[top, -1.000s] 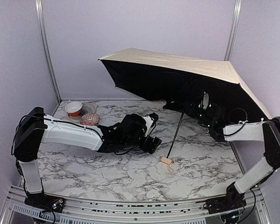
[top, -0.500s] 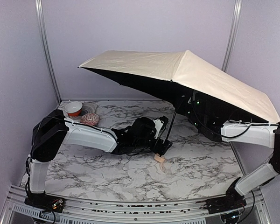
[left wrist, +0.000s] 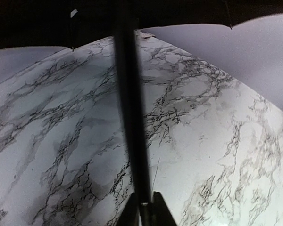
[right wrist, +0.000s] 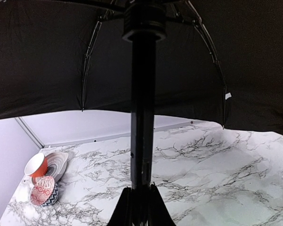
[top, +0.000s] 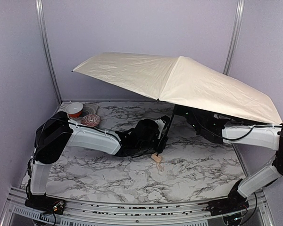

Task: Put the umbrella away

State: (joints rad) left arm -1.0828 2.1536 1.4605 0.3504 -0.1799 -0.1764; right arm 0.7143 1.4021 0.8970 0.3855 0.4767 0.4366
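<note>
The umbrella (top: pixel 179 84) stands open over the marble table, its cream canopy spread wide and tilted down to the right. Its thin black shaft (top: pixel 165 132) slants down to the tan wooden handle (top: pixel 156 157), which rests on the table. My left gripper (top: pixel 161 142) is shut on the lower shaft just above the handle. In the left wrist view the shaft (left wrist: pixel 132 117) runs into the closed left gripper (left wrist: pixel 144 209). My right gripper (right wrist: pixel 140 207) is shut on the upper shaft (right wrist: pixel 142 117), below the rib hub (right wrist: pixel 144 23) and the black underside. The canopy hides it from the top view.
A red-and-white bowl (top: pixel 74 109), a patterned bowl (top: pixel 90 120) and a white plate (top: pixel 90 110) sit at the back left corner. Purple walls enclose the table on three sides. The canopy's right edge hangs low over the right arm (top: pixel 250 134).
The canopy has tipped from facing the camera to showing its cream top. My left gripper moved right to the shaft and shut on it. The handle slid slightly left.
</note>
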